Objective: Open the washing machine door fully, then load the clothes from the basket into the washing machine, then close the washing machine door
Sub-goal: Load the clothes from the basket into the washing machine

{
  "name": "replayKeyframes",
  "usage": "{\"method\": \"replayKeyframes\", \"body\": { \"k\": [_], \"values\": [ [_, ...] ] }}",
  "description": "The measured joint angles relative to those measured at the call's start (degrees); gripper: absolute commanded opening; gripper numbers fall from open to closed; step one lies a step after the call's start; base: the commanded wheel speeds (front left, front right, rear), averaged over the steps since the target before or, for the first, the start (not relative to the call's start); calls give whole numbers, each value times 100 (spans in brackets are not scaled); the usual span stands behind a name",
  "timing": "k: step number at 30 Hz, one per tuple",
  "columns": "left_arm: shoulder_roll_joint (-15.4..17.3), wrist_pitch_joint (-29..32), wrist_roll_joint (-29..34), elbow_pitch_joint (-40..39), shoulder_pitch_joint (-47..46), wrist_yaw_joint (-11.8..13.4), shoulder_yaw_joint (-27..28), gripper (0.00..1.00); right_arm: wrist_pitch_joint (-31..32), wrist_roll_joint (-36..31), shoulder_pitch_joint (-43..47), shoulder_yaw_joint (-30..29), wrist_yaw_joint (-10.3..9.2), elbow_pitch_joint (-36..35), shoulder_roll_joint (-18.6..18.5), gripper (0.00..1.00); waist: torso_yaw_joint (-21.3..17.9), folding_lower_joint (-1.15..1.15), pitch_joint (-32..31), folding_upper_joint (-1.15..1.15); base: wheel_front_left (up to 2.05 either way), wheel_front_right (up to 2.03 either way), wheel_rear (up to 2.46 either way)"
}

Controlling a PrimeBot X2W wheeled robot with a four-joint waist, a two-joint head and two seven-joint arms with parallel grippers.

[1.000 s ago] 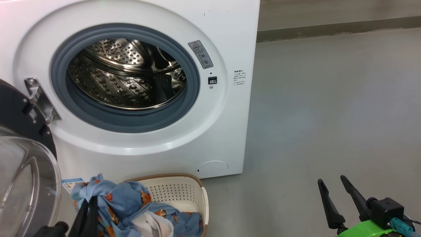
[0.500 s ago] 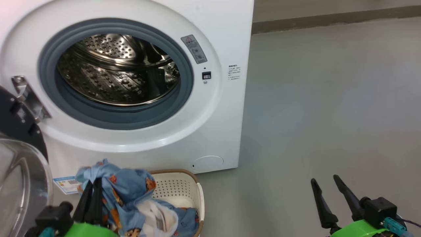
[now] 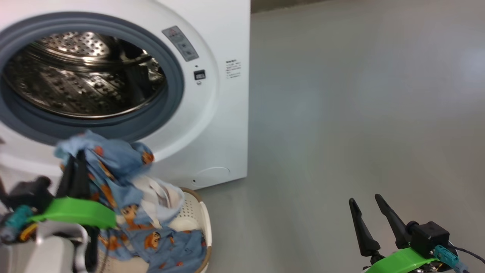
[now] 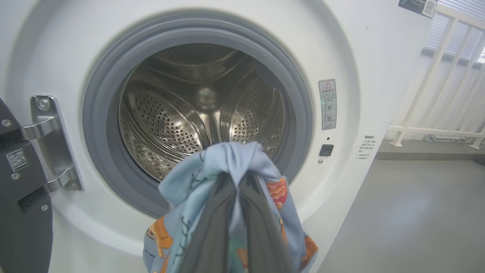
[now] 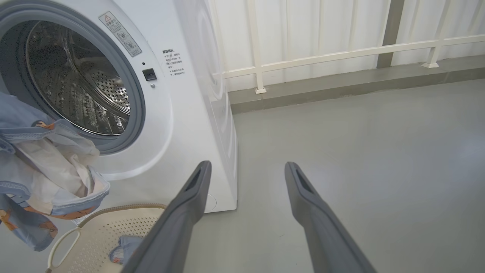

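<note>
One bunch of the clothes [image 3: 113, 159] hangs from the left claw [image 3: 77, 159], jaws pinched tight on a fold of the blue fabric. The bunch sits in front of the grey rubber ring [image 3: 174, 87], low at the opening and not yet inside the drum [image 3: 75, 76]. Its lower tail drapes down into the basket [image 3: 202, 223], which stands on the floor close against the washing machine [image 3: 227, 113]. Right claw [image 3: 364, 200] is spread wide and empty, well apart over the bare floor. Washing machine door [image 4: 22, 227] is swung out at the left.

Risks, as judged:
- The hold is on a thin, soft fold, so it could slide out and drop to the floor or back into the basket.
- The trailing tail may catch the basket rim and drag or tip the light basket.
- If let go short of the drum, cloth would lie across the ring and be pinched by the door.
- White cloth is bunched in with the blue; cannot tell whether this is one garment or two.
</note>
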Motion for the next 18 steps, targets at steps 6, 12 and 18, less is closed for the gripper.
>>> {"method": "replayKeyframes", "body": {
  "k": [6, 12, 18],
  "values": [
    [203, 0, 53, 285, -701, -151, 513, 0, 0, -70, -173, 21, 0, -127, 154, 100, -343, 0, 361, 0, 0, 0, 0],
    [471, -1, 305, 590, -1307, -249, 890, 0, 0, -92, -253, 125, 0, -272, 192, 100, -724, 0, 802, 0, 0, 0, 0],
    [821, -2, 523, 866, -1968, -339, 1171, 0, 0, 177, -400, 346, 0, -434, 214, 100, -1093, 0, 1314, 0, 0, 0, 0]
  ]
}}
